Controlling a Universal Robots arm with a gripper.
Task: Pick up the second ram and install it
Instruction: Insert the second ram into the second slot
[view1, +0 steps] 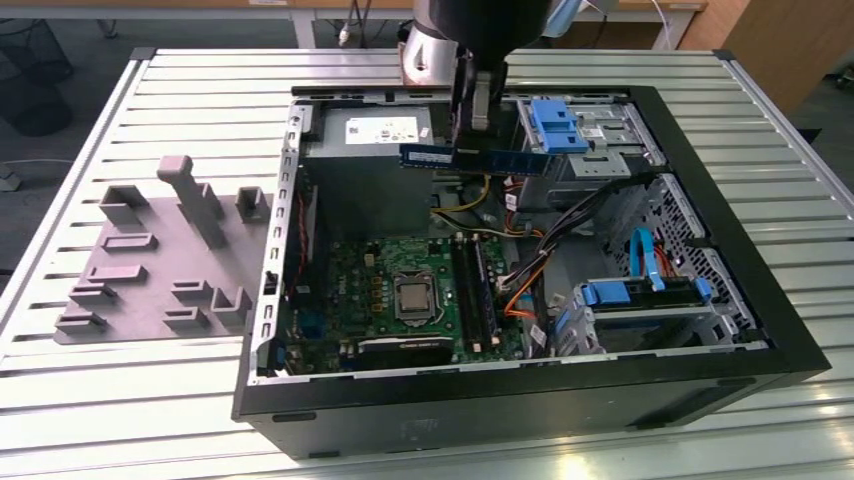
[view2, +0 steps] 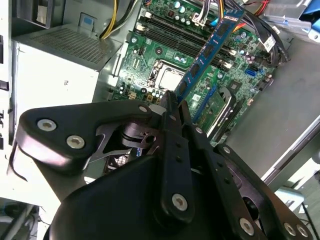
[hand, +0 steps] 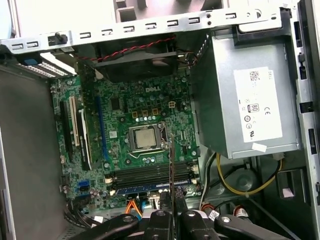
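My gripper (view1: 477, 148) is shut on the second ram (view1: 514, 161), a thin blue-green circuit-board stick with dark chips. I hold it level in the air above the open computer case, over the far end near the power supply. In the second wrist view the ram (view2: 209, 50) juts out from between the fingers (view2: 169, 107) over the motherboard. The first wrist view shows the ram (hand: 171, 165) edge-on as a thin line above the gripper (hand: 171, 214). The long black memory slots (view1: 474, 285) lie below and nearer the camera. One slot holds a blue stick (hand: 150, 189).
The black case (view1: 787, 350) lies open on a slatted metal table. Inside are the green motherboard (view1: 387, 270), a grey power supply (view1: 380, 130), loose cables (view1: 534, 270) and blue drive-bay clips (view1: 554, 125). A grey fixture plate (view1: 147, 270) sits at the exterior view's left.
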